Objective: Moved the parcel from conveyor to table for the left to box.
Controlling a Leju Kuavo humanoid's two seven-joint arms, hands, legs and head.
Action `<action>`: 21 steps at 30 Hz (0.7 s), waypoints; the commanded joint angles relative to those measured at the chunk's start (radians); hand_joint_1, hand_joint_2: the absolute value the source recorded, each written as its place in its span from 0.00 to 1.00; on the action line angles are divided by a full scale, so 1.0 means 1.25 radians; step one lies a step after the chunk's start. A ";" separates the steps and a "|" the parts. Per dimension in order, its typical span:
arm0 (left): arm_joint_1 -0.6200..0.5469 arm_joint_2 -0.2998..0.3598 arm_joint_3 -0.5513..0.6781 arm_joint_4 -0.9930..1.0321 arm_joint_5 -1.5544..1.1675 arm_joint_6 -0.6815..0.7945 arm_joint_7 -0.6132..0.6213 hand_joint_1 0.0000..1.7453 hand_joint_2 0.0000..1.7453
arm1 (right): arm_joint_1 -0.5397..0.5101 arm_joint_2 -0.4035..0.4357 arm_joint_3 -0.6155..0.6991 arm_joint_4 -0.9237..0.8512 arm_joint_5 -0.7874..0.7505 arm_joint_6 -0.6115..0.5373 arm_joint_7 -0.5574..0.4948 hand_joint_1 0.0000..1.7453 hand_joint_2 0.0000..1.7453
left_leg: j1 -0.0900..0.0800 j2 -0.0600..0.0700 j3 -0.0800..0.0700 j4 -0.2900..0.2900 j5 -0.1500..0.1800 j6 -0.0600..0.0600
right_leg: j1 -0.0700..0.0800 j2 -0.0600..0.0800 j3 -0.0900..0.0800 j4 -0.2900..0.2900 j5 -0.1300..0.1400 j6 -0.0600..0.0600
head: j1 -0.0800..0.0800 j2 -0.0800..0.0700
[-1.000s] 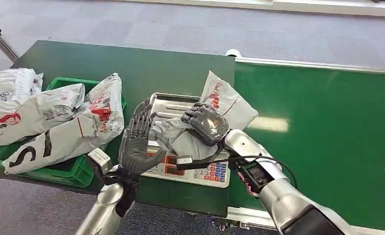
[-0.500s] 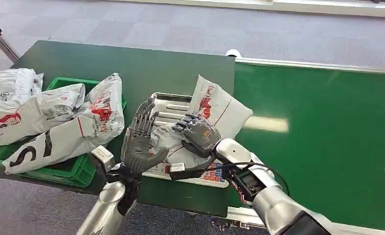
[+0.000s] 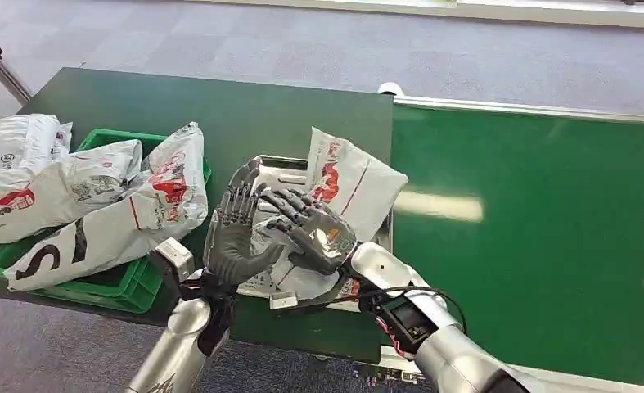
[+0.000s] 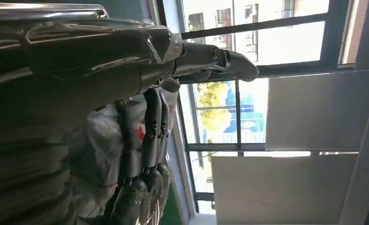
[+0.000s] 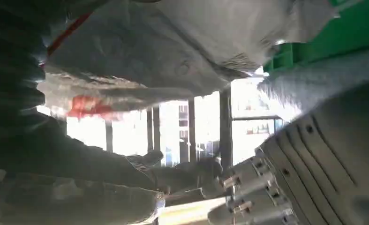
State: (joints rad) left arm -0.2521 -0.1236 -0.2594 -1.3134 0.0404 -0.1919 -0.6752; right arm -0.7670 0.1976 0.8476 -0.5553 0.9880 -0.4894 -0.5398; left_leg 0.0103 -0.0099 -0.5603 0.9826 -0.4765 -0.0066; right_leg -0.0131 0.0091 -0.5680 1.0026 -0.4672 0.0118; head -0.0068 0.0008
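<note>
The parcel (image 3: 335,196), a white bag with red print, sits over the metal weighing scale (image 3: 281,173) on the dark green tabletop (image 3: 220,115), just left of the green conveyor (image 3: 531,221). The right robot hand (image 3: 314,229) rests open over its near end. The left robot hand (image 3: 235,233) stands upright with fingers spread, palm against the parcel's left side, holding nothing. Farther left, a green crate (image 3: 130,286) carries more white parcels (image 3: 97,205).

**Grey floor, dark green bench, bright windows**

A dark green bench (image 3: 220,115) stands on grey carpet-tile floor (image 3: 302,49). To its right runs a green conveyor (image 3: 531,229). Tall dark-framed windows (image 4: 248,117) let in bright daylight, with trees outside.
</note>
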 commanded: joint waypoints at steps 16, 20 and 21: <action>0.021 0.019 -0.016 0.009 0.018 0.037 0.011 0.00 1.00 | 0.159 -0.145 -0.182 -0.306 -0.213 0.057 0.122 0.00 1.00 | 0.000 -0.002 0.000 -0.001 0.000 0.000 | 0.000 -0.003 0.001 -0.001 0.000 0.000 | 0.000 0.000; 0.055 0.021 -0.009 -0.018 0.018 0.051 0.006 0.00 1.00 | 0.206 -0.156 -0.275 -0.347 -0.339 0.100 0.097 0.00 1.00 | 0.000 -0.002 0.000 -0.001 0.000 0.000 | 0.000 -0.002 0.001 -0.001 0.000 0.000 | 0.000 0.000; 0.064 0.021 -0.006 -0.027 0.018 0.052 0.006 0.00 1.00 | 0.227 -0.166 -0.307 -0.372 -0.373 0.112 0.089 0.00 1.00 | 0.000 -0.002 0.000 -0.001 0.000 0.000 | 0.000 -0.003 0.001 -0.002 0.000 0.000 | 0.000 0.000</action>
State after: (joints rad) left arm -0.2267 -0.1186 -0.2598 -1.3111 0.0625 -0.1431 -0.6668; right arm -0.5785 0.0622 0.6559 -0.8869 0.6865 -0.4205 -0.3925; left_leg 0.0103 -0.0104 -0.5608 0.9826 -0.4767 -0.0065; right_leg -0.0132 0.0088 -0.5680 1.0025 -0.4673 0.0119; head -0.0069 0.0008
